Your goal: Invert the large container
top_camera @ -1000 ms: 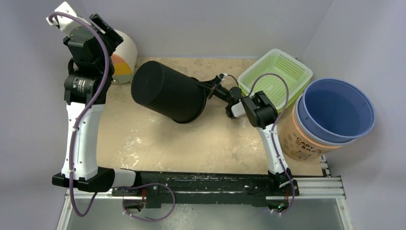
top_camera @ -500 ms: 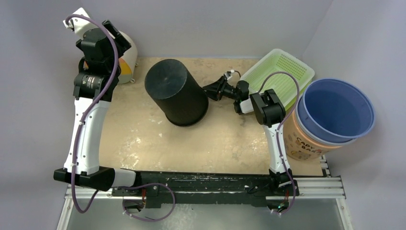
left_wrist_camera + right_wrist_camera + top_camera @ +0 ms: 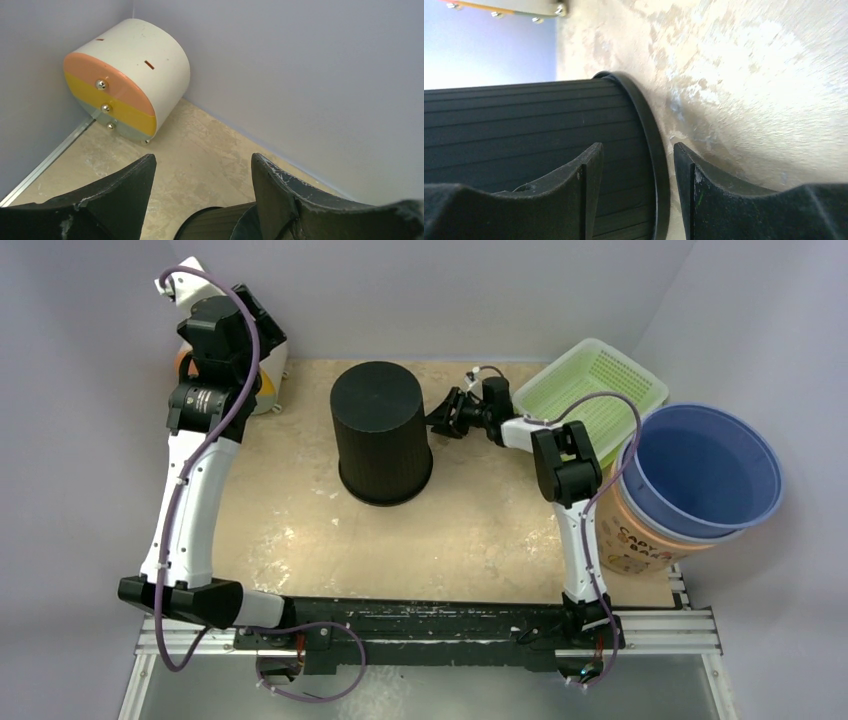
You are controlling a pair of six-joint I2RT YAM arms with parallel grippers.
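Observation:
The large container (image 3: 382, 435) is a black ribbed bucket. It stands upside down on the table, its closed base up and its rim on the surface. My right gripper (image 3: 442, 417) is open just to the right of it, low near the rim. In the right wrist view the fingers (image 3: 638, 146) stand apart with the bucket's wall (image 3: 524, 125) and rim just beyond them, not pinched. My left gripper (image 3: 268, 335) is open and empty, raised at the back left. In the left wrist view (image 3: 202, 157) the bucket (image 3: 220, 222) shows low between the fingers.
A cream round drawer unit (image 3: 272, 375) with orange, yellow and pale green fronts stands in the back left corner (image 3: 130, 80). A green mesh basket (image 3: 590, 390) sits at the back right. Stacked blue tubs (image 3: 700, 470) rest on an orange bucket at the right edge.
The black bucket went from tilted in my right gripper to standing upside down on the table. The right gripper came down and let go. The left arm swung slightly right.

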